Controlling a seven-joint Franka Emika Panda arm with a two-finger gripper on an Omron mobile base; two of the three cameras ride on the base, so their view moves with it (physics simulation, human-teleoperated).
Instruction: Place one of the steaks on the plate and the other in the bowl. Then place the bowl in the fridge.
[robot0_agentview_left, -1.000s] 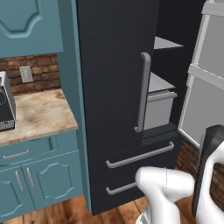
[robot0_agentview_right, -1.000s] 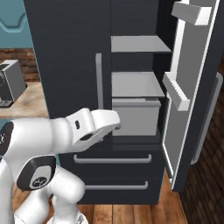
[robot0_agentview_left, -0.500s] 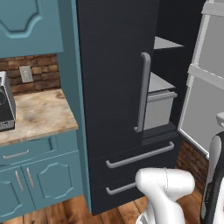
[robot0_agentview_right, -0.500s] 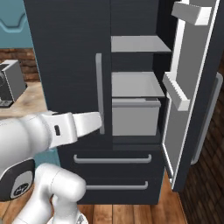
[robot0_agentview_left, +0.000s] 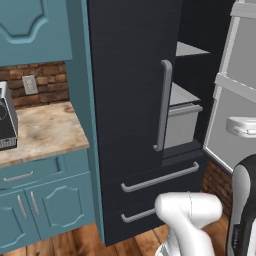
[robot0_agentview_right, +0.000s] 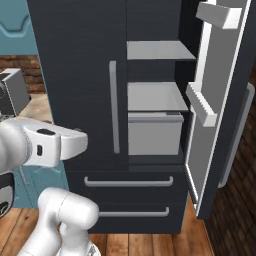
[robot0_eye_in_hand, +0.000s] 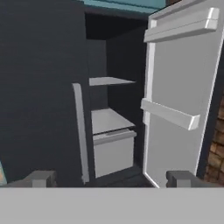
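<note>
With the claw spread wide and holding nothing, I see the fridge dead ahead of it, standing upright, long axis vertical, right door swung open toward me.

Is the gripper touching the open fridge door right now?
Apart. In the hand view the gripper is open, its fingertips in the foreground, and the fridge door stands well beyond them with clear space between.

The fridge wears a matt black, faintly grained skin with smooth grey bar handles and pale plastic-looking shelves, beside painted teal cabinets, a mottled stone-like counter, rough brick and wooden floorboards.
</note>
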